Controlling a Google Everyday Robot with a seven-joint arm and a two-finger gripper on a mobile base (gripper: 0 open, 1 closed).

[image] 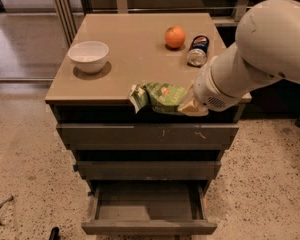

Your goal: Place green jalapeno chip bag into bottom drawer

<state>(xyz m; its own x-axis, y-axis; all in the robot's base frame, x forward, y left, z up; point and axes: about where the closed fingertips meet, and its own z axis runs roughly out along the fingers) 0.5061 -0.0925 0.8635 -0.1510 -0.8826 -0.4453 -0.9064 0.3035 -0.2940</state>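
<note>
The green jalapeno chip bag [159, 97] is crumpled, with whitish ends. It hangs past the front edge of the cabinet top, held at its right end by my gripper [189, 104]. The gripper sits at the end of the big white arm [255, 54], which comes in from the right and hides part of the cabinet's right side. The bottom drawer [149, 208] stands pulled open below, its grey inner tray bare. The bag is well above the drawer, over the cabinet's front.
On the cabinet top [135, 59] are a white bowl [89, 56] at the left, an orange [174, 36] at the back and a dark blue soda can [197, 50] lying beside it. Two closed drawers sit above the open one. Speckled floor surrounds the cabinet.
</note>
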